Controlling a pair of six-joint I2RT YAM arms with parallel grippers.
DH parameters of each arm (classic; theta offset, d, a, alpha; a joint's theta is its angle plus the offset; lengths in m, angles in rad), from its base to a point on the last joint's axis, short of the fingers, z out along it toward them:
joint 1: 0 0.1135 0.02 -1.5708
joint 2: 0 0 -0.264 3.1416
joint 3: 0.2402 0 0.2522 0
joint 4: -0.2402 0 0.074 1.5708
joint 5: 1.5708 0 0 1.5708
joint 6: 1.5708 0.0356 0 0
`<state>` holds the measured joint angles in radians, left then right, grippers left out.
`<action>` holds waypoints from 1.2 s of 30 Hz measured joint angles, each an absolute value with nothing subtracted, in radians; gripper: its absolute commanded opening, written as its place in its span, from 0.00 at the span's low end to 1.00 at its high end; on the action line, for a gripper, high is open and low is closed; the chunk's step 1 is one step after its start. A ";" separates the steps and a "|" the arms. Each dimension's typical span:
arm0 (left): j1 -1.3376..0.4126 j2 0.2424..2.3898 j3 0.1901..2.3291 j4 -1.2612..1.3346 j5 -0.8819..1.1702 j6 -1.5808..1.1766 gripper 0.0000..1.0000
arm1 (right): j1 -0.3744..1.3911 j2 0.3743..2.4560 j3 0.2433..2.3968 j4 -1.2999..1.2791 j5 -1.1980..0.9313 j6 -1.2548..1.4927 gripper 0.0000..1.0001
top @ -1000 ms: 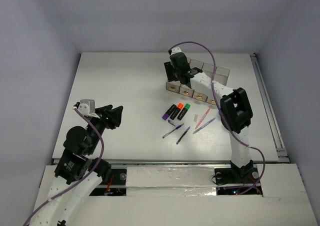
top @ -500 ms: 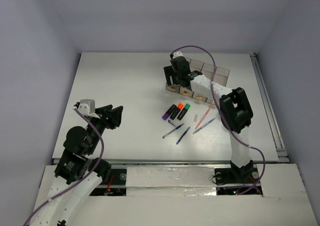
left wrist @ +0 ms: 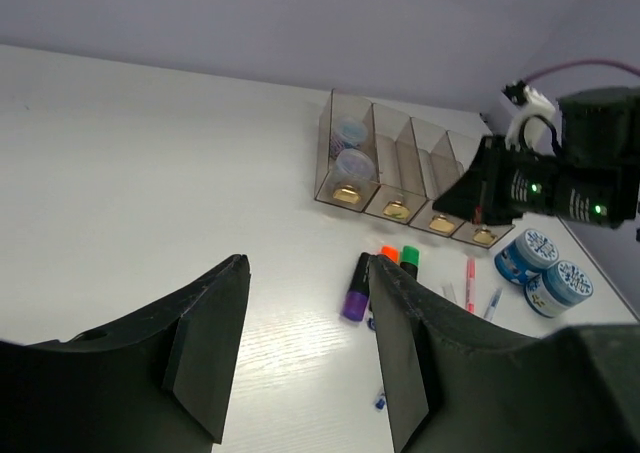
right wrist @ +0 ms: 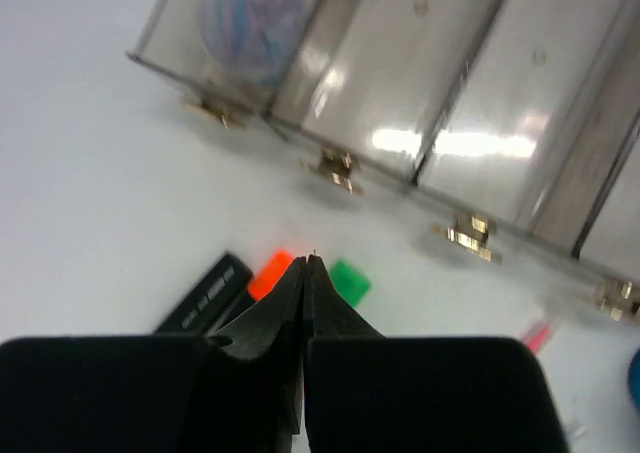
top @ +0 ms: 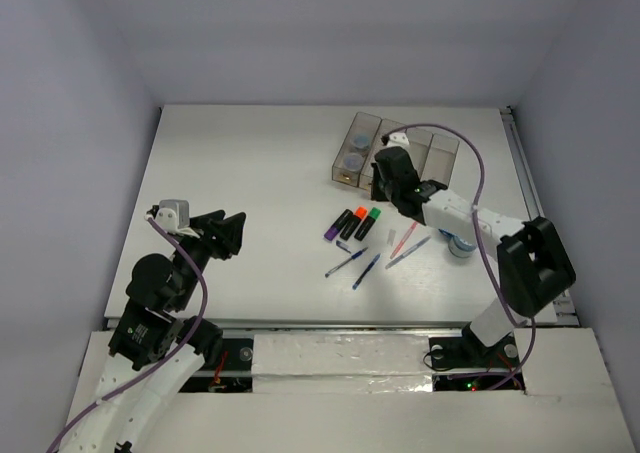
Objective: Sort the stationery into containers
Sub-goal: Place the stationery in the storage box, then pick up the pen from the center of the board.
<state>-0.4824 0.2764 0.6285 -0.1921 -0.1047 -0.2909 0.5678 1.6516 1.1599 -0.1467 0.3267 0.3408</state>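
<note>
— What do the arms look like?
— The left arm (top: pixel 160 283) and right arm (top: pixel 450 213) both have white links joined by bulky black joints.
— Cables?
— A purple cable (left wrist: pixel 585 65) loops along each arm. The left wrist carries a small white-grey camera (top: pixel 174 213).
— And the fingers (left wrist: pixel 205 353)?
— Matte black and wedge-shaped. Green lights (left wrist: pixel 534 187) glow on the right arm's black housing.
</note>
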 measured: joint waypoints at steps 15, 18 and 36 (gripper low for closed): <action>-0.485 0.262 0.628 -0.192 -0.085 -0.291 0.44 | 0.612 1.719 0.966 -0.132 0.340 0.624 0.57; -0.485 0.262 0.628 -0.192 -0.082 -0.291 0.44 | 0.618 1.740 0.972 -0.125 0.346 0.635 0.54; -0.485 0.262 0.628 -0.192 -0.083 -0.291 0.44 | 0.644 1.786 1.017 -0.171 0.442 0.614 0.37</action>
